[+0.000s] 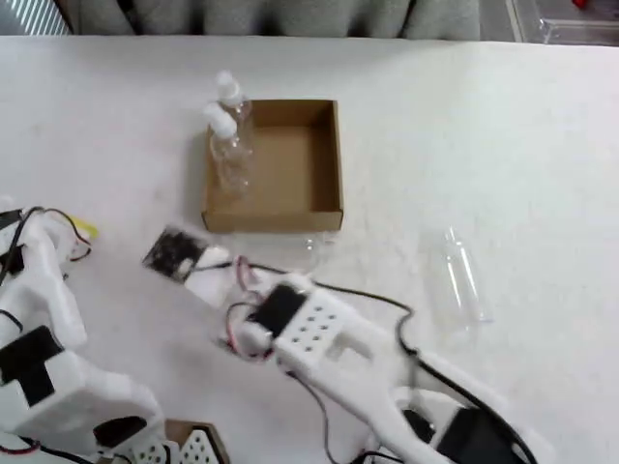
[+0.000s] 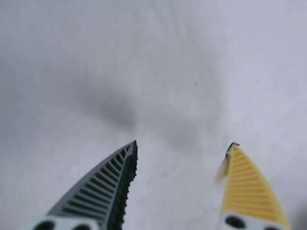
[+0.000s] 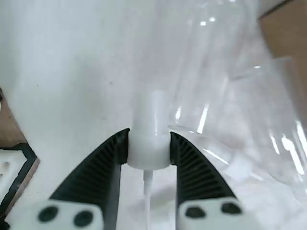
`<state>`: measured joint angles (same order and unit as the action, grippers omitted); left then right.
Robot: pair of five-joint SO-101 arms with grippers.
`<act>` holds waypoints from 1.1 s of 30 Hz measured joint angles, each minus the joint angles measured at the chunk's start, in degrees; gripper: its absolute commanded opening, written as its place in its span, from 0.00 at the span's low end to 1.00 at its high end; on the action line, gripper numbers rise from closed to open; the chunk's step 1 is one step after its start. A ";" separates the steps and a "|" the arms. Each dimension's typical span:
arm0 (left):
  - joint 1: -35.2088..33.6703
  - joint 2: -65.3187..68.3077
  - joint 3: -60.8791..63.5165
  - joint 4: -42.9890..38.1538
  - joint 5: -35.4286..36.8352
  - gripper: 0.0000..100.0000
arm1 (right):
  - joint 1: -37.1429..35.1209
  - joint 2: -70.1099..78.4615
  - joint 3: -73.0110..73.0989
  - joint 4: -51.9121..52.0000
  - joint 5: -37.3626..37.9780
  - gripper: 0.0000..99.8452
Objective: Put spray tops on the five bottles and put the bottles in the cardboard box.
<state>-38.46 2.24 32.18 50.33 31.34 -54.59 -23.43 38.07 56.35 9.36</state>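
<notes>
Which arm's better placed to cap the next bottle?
Right: the right gripper is shut on a spray top beside bottles; the left gripper hangs open over the table, holding nothing.

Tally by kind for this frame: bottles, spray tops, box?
Clear plastic bottles with white spray tops fitted: 2
Clear plastic bottles, no top, lying on table: 3
Loose white spray top in right claw: 1
Brown cardboard box: 1
Total clearly seen: 7

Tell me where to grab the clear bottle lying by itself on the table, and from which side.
Take the bottle around the middle of its barrel, coming down from above and closing across its width. It lies flat on its side on the table, so both long round flanks are open, and a mid-barrel hold should keep it from tipping.
</notes>
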 measured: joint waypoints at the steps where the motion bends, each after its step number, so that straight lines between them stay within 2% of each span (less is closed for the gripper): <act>1: 1.05 -2.20 1.93 0.09 0.00 0.28 | 1.49 -2.64 0.00 2.46 0.00 0.01; 6: 9.67 -14.51 11.16 0.09 -0.09 0.28 | 12.66 -10.99 3.43 12.13 0.09 0.01; 10: 15.82 -23.82 16.70 0.09 -0.09 0.28 | 22.15 -14.33 12.57 9.32 0.00 0.01; 13: 20.40 -29.63 20.66 0.18 -0.09 0.28 | 25.67 -16.44 18.81 4.22 0.00 0.01; 19: 31.47 -34.20 23.30 3.25 0.18 0.28 | 26.20 -19.69 21.19 1.67 0.00 0.01; 23: 35.78 -34.37 23.30 3.52 3.25 0.28 | 26.11 -20.66 22.95 1.67 0.00 0.01; 30: 36.84 -34.11 23.30 3.52 7.30 0.28 | 26.02 -21.80 23.12 1.67 0.00 0.01; 33: 36.75 -29.80 23.21 3.52 7.74 0.28 | 26.02 -21.80 23.12 1.67 0.00 0.01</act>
<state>-1.71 -27.56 55.38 53.85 39.08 -28.57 -45.23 61.19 58.02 9.36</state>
